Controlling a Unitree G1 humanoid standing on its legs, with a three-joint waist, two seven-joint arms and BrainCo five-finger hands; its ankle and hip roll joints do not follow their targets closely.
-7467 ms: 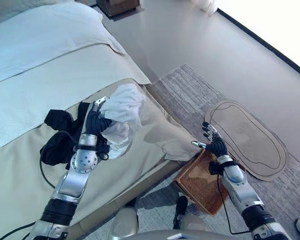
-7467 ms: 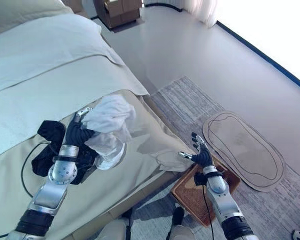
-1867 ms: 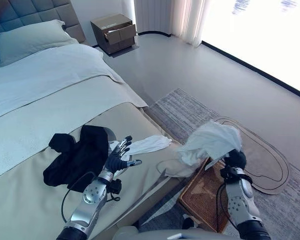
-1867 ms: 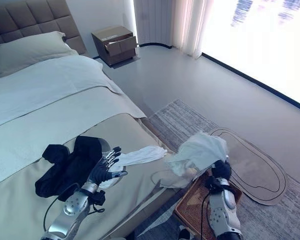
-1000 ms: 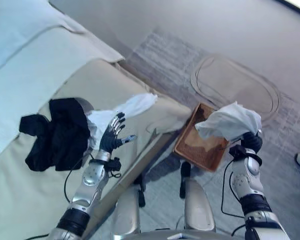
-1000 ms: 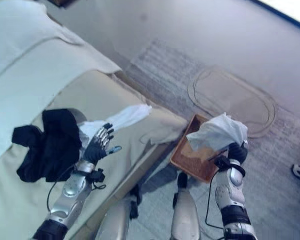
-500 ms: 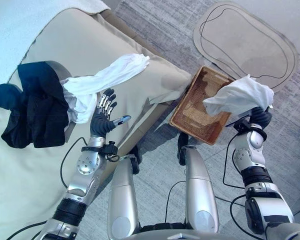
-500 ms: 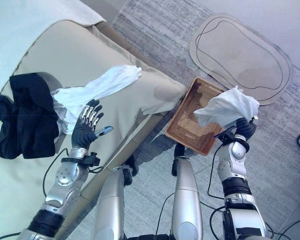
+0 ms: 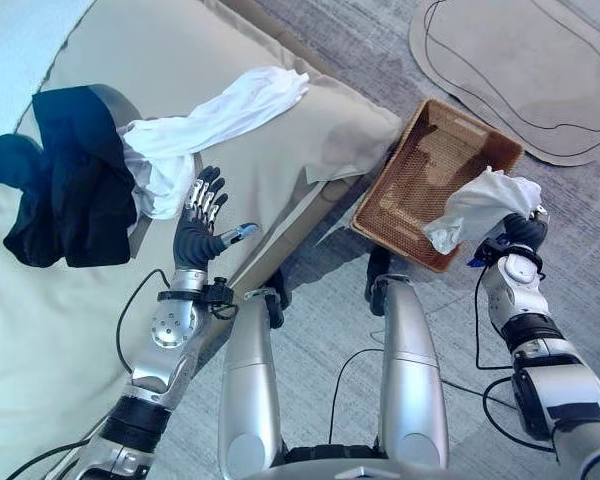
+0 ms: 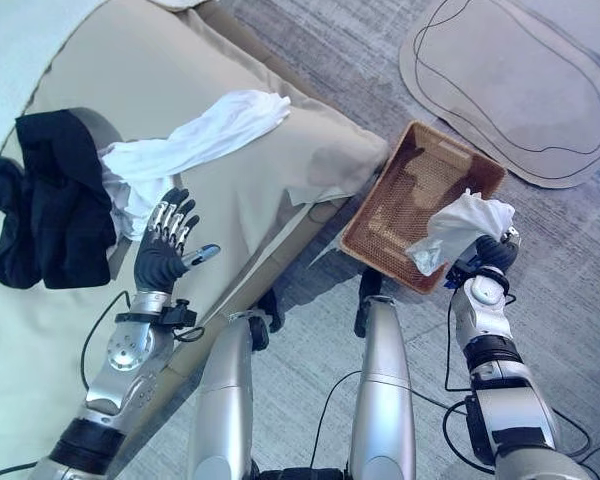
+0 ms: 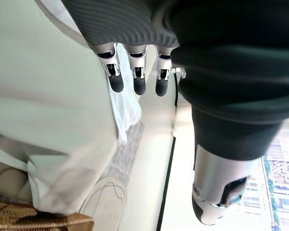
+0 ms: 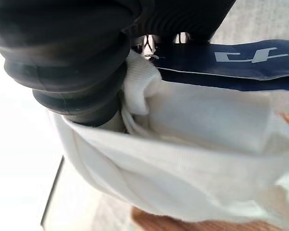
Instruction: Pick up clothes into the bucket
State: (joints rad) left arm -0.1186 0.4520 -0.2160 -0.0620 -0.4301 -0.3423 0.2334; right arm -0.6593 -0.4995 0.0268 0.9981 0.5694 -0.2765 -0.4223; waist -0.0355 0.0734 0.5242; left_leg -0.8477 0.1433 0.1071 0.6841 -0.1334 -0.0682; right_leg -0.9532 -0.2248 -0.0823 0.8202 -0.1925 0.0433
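Drop step: white garment (image 9: 477,206) is held clenched in right robot hand (image 9: 521,233) at wicker basket (image 9: 435,175) edge. Release over basket needed next. Left robot hand (image 9: 195,237) spread, empty, over bed (image 9: 40,320).

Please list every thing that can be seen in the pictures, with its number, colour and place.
White garment in hand: one, white, held over the near corner of the basket.
White garment on bed: one, white, stretched out on the bed beside the black clothes.
Black clothes: one pile, black, on the bed, partly over the white garment there.
Basket: one, brown woven, on the floor by the bed's corner.
Bed: one, beige cover.
Rug: one, grey, on the floor.
Mat: one, beige, oval, beyond the basket.
Left hand: open, above the bed.
Right hand: shut on the white garment.
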